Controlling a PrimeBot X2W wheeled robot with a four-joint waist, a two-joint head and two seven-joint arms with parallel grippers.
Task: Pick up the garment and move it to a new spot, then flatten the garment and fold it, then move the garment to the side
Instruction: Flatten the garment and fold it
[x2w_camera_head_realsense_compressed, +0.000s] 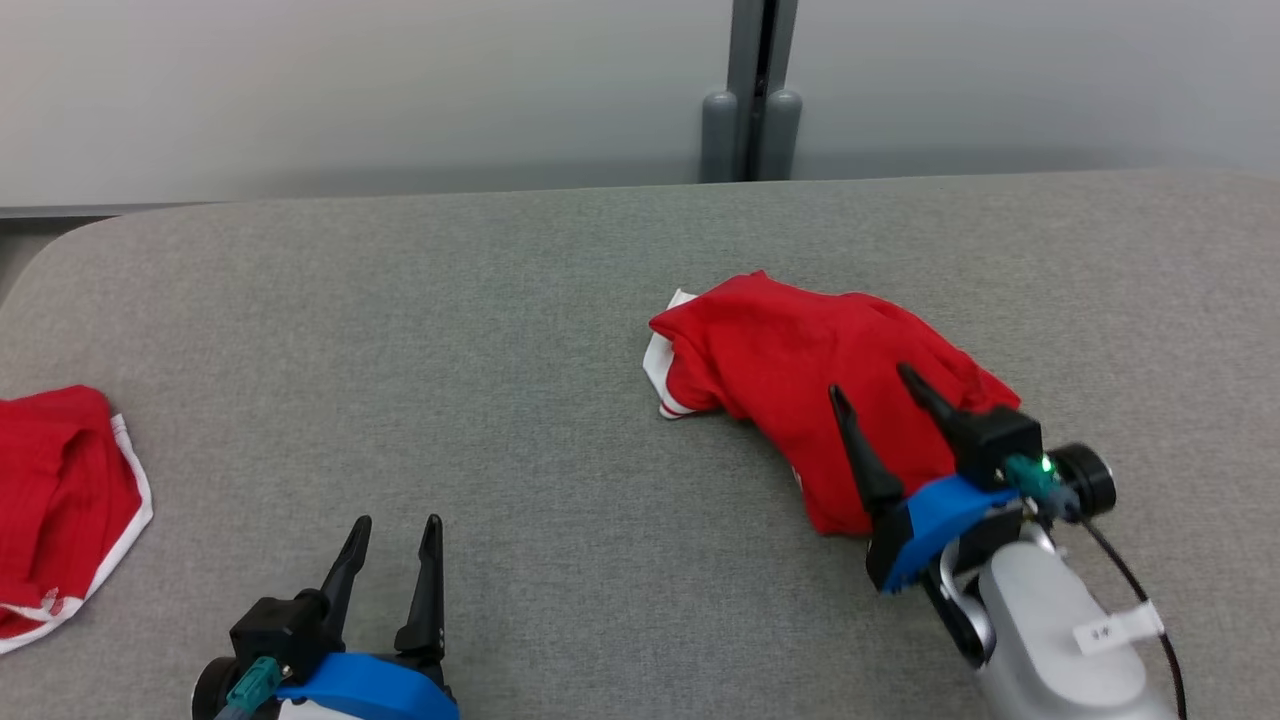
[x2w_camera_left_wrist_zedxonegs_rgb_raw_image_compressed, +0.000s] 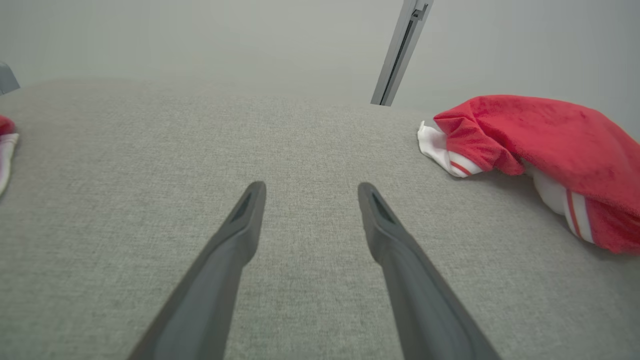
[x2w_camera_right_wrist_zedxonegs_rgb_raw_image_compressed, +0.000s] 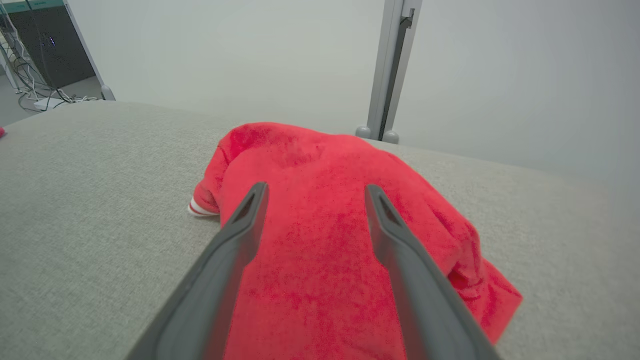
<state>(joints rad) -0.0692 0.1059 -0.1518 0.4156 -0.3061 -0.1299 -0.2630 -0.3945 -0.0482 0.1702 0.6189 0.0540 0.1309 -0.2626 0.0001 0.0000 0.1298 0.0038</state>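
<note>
A crumpled red garment (x2w_camera_head_realsense_compressed: 800, 370) with white striped cuffs lies right of centre on the grey fabric table (x2w_camera_head_realsense_compressed: 500, 330). My right gripper (x2w_camera_head_realsense_compressed: 872, 384) hovers open over its near right part, fingers spread above the cloth and holding nothing. In the right wrist view the garment (x2w_camera_right_wrist_zedxonegs_rgb_raw_image_compressed: 320, 210) spreads between and beyond that gripper (x2w_camera_right_wrist_zedxonegs_rgb_raw_image_compressed: 314, 189). My left gripper (x2w_camera_head_realsense_compressed: 397, 524) stands open at the lower left over bare table, well apart from the garment. The left wrist view has the garment (x2w_camera_left_wrist_zedxonegs_rgb_raw_image_compressed: 545, 135) at the right, past the left gripper (x2w_camera_left_wrist_zedxonegs_rgb_raw_image_compressed: 310, 186).
A second red piece with white trim (x2w_camera_head_realsense_compressed: 55, 500) lies at the table's left edge, its edge also in the left wrist view (x2w_camera_left_wrist_zedxonegs_rgb_raw_image_compressed: 5, 140). A grey post (x2w_camera_head_realsense_compressed: 752, 90) stands behind the table's far edge. Cables and equipment (x2w_camera_right_wrist_zedxonegs_rgb_raw_image_compressed: 35, 65) sit beyond the table's far left.
</note>
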